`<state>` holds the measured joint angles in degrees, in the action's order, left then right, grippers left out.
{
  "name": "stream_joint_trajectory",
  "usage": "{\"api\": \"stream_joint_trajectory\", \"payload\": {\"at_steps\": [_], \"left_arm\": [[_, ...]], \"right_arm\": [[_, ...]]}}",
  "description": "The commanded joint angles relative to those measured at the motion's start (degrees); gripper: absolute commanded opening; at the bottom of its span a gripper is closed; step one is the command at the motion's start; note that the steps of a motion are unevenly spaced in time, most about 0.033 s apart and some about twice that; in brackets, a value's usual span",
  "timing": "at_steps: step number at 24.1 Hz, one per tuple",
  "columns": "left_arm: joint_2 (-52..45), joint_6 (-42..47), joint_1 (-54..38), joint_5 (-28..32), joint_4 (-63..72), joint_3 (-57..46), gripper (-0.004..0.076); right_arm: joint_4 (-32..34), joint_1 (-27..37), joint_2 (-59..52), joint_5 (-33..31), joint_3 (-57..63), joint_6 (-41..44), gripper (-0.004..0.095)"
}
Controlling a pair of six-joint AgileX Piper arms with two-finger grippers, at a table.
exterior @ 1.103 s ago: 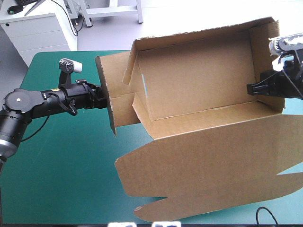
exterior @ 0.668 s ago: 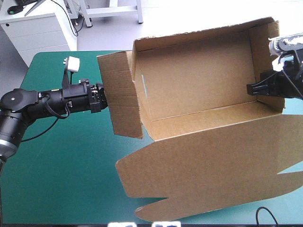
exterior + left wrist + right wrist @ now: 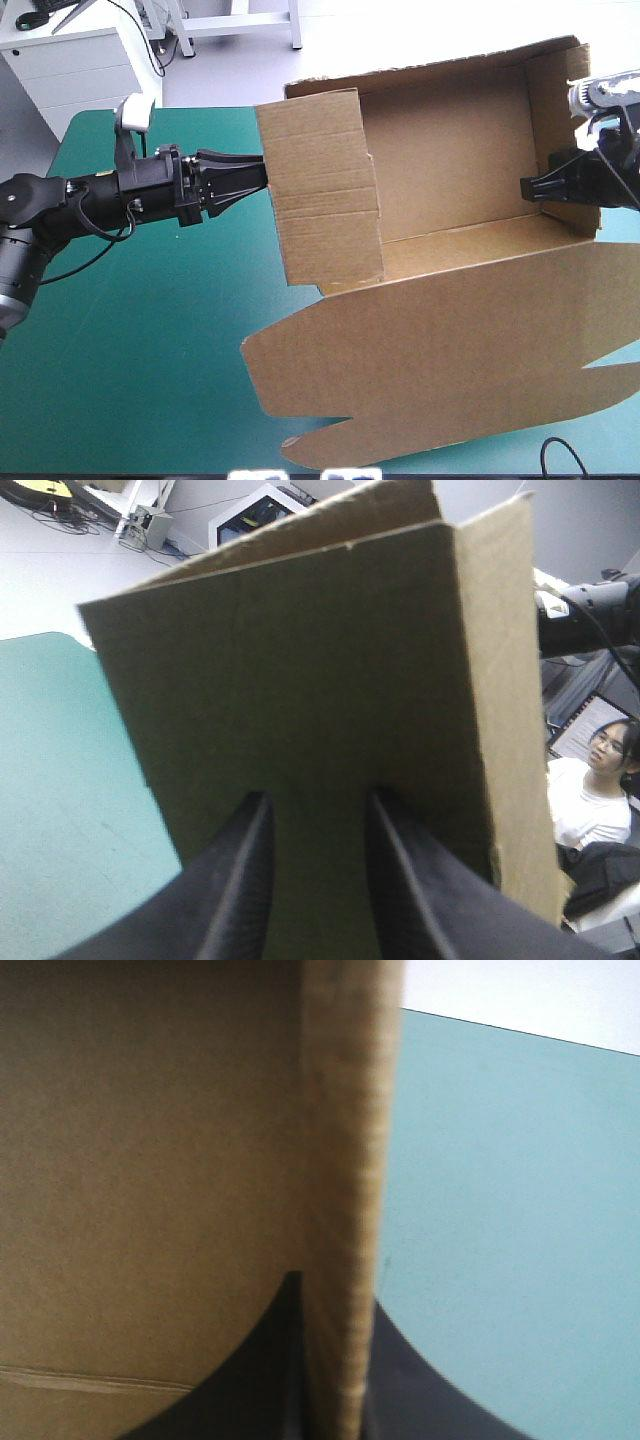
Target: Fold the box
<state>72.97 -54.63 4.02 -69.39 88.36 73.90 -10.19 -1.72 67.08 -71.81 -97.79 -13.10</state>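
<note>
Left gripper: I see its black fingers spread a little apart, tips set against the outer face of the box's left end flap
Right gripper: pinching the box's right end wall, with the board's edge running up between its two fingers
Left end flap: stands raised and turned across the left end of the tray
Box: brown, over the right half of the table, back wall raised, one wide panel with a notched edge spread toward the near edge
Table: its teal-green cover shows beneath my left arm
</note>
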Motion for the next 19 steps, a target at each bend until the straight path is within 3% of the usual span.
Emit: {"api": "stream_joint_trajectory", "payload": {"at_steps": [1,3,5,8,19], "left_arm": [[-1.4,0.2,2.6,-4.2,4.4,2.4,0.0253],[-1.4,-0.2,3.5,-4.4,4.1,2.5,0.0295],[-1.4,-0.2,3.5,-4.4,4.1,2.5,0.0415],[-1.4,-0.2,3.5,-4.4,4.1,2.5,0.0517],[-1.4,-0.4,7.1,-3.8,4.2,2.5,0.0524]], "right_arm": [[-2.8,0.6,-1.1,3.2,-1.4,0.5,-0.0017],[-2.8,0.6,-1.1,4.4,-1.4,0.7,-0.0017],[-2.6,0.6,-1.1,4.6,-1.4,0.7,-0.0015],[-2.6,0.6,-1.1,4.8,-1.4,1.0,-0.0013],[-2.4,0.6,-1.1,6.9,-1.4,2.4,-0.0012]]}}
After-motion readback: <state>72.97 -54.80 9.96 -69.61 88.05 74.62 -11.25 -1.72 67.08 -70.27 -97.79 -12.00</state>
